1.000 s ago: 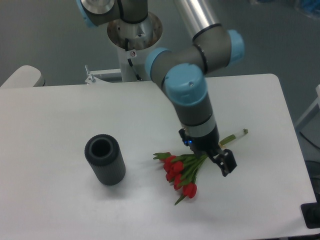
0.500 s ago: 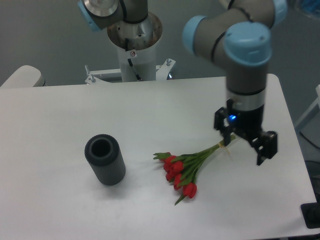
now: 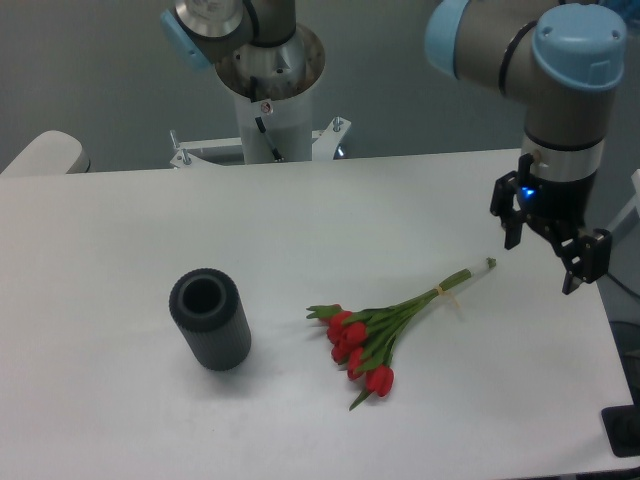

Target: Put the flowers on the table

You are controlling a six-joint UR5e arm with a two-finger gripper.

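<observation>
Item: flowers [image 3: 385, 328], a bunch of red tulips with green stems, bound by a thin band near the cut ends.
Location: lying flat on the white counter [image 3: 120, 420], right of centre, touching nothing else.
Long axis: diagonal; red heads toward the lower left, cut stem ends toward the upper right.
Tool [image 3: 552, 249]: two dark fingers spread apart, nothing between them; released.
Key relation: the bunch lies to the lower left of the tool; the stem tips are the part nearest it, and a gap of bare counter shows between them. No contact.
Arm pose: the wrist hangs roughly vertical over the counter's right edge, fingers pointing down, the blue-capped joints above it; it appears raised clear of the surface.
Other object: vase [image 3: 210, 320], dark grey, ribbed, upright, open mouth up, well apart to the left of the bunch.
Task status (judgement): the flowers rest on the counter unheld, so the placing looks done; only moving the arm clear would remain.
</observation>
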